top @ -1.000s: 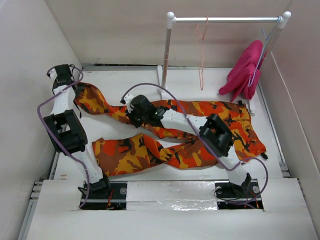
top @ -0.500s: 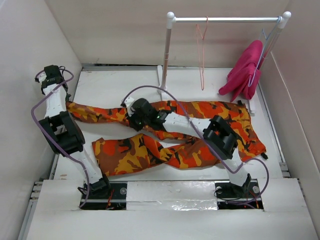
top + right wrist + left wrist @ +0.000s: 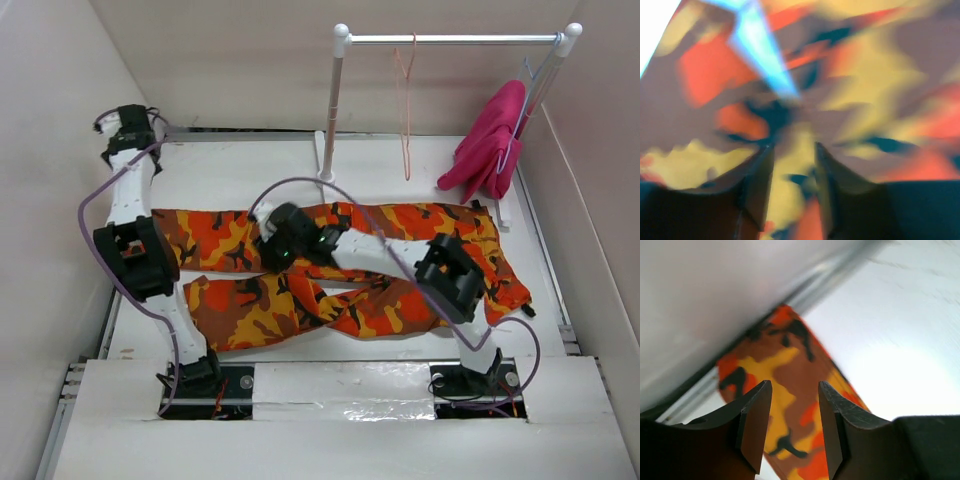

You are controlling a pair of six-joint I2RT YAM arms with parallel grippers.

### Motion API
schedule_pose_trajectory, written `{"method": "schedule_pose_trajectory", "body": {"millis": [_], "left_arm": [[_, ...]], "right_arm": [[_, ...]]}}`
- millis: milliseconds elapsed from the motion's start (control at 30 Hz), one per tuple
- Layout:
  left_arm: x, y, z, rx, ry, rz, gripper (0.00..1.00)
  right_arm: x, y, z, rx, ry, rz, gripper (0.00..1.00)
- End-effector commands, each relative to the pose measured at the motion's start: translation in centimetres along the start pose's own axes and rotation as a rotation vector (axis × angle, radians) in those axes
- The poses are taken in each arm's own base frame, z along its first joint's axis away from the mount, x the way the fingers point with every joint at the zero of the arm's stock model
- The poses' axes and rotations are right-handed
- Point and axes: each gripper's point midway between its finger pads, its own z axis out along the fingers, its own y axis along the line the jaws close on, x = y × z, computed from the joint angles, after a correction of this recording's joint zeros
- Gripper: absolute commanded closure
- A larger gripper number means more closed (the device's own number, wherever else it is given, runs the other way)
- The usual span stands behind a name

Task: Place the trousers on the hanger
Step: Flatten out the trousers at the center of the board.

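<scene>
Trousers (image 3: 250, 305) spread flat on table (image 3: 240, 170), legs running left, waist right. Hanger (image 3: 404, 110) on rail (image 3: 450, 39), far side, well apart from trousers. Left gripper (image 3: 794, 387) far left above leg end, jaws parted, nothing between. Right gripper (image 3: 792, 147) over trousers' middle, jaws parted, view blurred.

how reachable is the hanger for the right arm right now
Probably yes: the hanger hangs clear on the rail, nothing in front. But the right gripper sits low over the trousers, so it must swing right.
</scene>
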Motion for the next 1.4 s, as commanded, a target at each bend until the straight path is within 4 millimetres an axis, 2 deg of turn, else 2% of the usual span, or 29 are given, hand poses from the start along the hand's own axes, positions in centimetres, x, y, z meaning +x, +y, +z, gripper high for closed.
{"method": "schedule_pose_trajectory", "body": {"millis": [0, 33, 67, 100, 133, 167, 200, 233, 267, 300, 367, 400, 433, 500, 533, 567, 600, 633, 700, 767, 900, 933, 1000, 1133, 1167, 1233, 1267, 1333, 1367], "left_arm": [[-0.4, -3.9, -4.6, 0.094, -0.106, 0.022, 0.61], [1.4, -5.8, -5.2, 0.13, -0.098, 0.066, 0.61], [2.1, -7.0, -5.8, 0.167, -0.096, 0.078, 0.63], [2.4, -8.0, -6.6, 0.205, -0.11, 0.072, 0.65], [4.0, -8.8, -6.7, 0.233, -0.091, 0.088, 0.68], [5.3, -10.9, -8.4, 0.325, -0.077, 0.107, 0.73], [4.8, -12.0, -10.4, 0.406, -0.106, 0.079, 0.77], [6.2, -12.6, -11.0, 0.452, -0.086, 0.081, 0.85], [7.1, -14.1, -13.3, 0.549, -0.073, 0.088, 0.96], [6.1, -14.3, -16.2, 0.632, -0.118, 0.055, 1.0], [7.4, -14.4, -18.9, 0.73, -0.116, 0.065, 1.0], [6.2, -13.3, -21.8, 0.793, -0.169, 0.035, 1.0], [7.0, -12.6, -22.3, 0.814, -0.162, 0.037, 1.0], [5.8, -10.6, -26.0, 0.912, -0.232, -0.001, 1.0], [6.4, -9.8, -26.2, 0.919, -0.23, 0.004, 1.0], [6.5, -9.2, -27.0, 0.945, -0.239, 0.0, 0.99], [6.1, -7.9, -28.8, 0.985, -0.278, -0.019, 0.97], [7.1, -7.4, -28.5, 0.99, -0.268, -0.012, 0.95], [7.0, -5.7, -30.2, 1.036, -0.315, -0.044, 0.9], [7.8, -4.8, -30.0, 1.036, -0.323, -0.049, 0.87], [8.2, -2.9, -30.5, 1.031, -0.364, -0.051, 0.84], [8.5, -2.8, -30.3, 1.028, -0.362, -0.045, 0.83], [8.6, -2.4, -30.7, 1.039, -0.369, -0.041, 0.84], [8.5, -2.0, -31.5, 1.067, -0.384, -0.047, 0.83], [8.8, -2.1, -31.5, 1.076, -0.379, -0.042, 0.83], [8.9, -2.1, -31.4, 1.076, -0.381, -0.041, 0.83], [9.4, -2.2, -31.3, 1.087, -0.369, -0.031, 0.83], [9.9, -2.4, -31.2, 1.098, -0.359, -0.022, 0.83], [10.1, -2.5, -31.0, 1.096, -0.357, -0.019, 0.83]], "right_arm": [[-5.4, -6.8, -3.9, 0.135, -0.166, 0.08, 0.71], [-4.6, -9.0, -4.1, 0.162, -0.138, 0.113, 0.85], [-3.7, -9.6, -3.9, 0.167, -0.111, 0.127, 1.0], [-3.4, -10.3, -4.0, 0.178, -0.108, 0.138, 1.0], [-1.8, -10.2, -3.8, 0.173, -0.084, 0.158, 1.0], [-1.4, -10.5, -4.0, 0.173, -0.083, 0.17, 1.0], [-1.9, -10.1, -4.9, 0.16, -0.105, 0.173, 1.0], [-0.9, -8.9, -4.9, 0.141, -0.109, 0.177, 1.0], [-1.0, -6.7, -5.0, 0.102, -0.125, 0.152, 1.0], [-2.6, -4.9, -6.3, 0.077, -0.18, 0.122, 1.0], [-2.1, -1.7, -6.8, 0.034, -0.192, 0.065, 1.0], [-1.5, 2.0, -6.8, -0.021, -0.189, 0.007, 1.0], [-2.0, 3.8, -7.4, -0.047, -0.222, -0.041, 1.0], [-0.1, 6.5, -7.1, -0.072, -0.196, -0.098, 0.86], [1.4, 8.9, -6.7, -0.101, -0.169, -0.14, 0.77], [2.2, 9.8, -6.5, -0.104, -0.156, -0.159, 0.61], [3.2, 10.6, -6.0, -0.113, -0.144, -0.176, 0.53], [4.2, 12.3, -5.7, -0.134, -0.133, -0.195, 0.46], [6.3, 13.0, -4.2, -0.113, -0.088, -0.218, 0.34], [8.1, 15.0, -2.9, -0.115, -0.041, -0.263, 0.29], [9.1, 15.3, -0.7, -0.001, -0.011, -0.316, 0.25], [8.4, 15.5, -0.4, 0.005, -0.017, -0.315, 0.25], [8.5, 14.4, 0.5, 0.077, -0.02, -0.308, 0.26], [7.3, 12.6, 0.7, 0.205, -0.061, -0.277, 0.37], [6.9, 12.3, 0.6, 0.227, -0.075, -0.269, 0.54], [5.6, 11.9, 0.2, 0.269, -0.109, -0.255, 0.71], [5.1, 11.7, -0.1, 0.284, -0.125, -0.25, 0.85], [3.7, 11.3, -1.0, 0.321, -0.16, -0.246, 1.0], [2.4, 11.4, -1.9, 0.327, -0.188, -0.237, 1.0]]}}
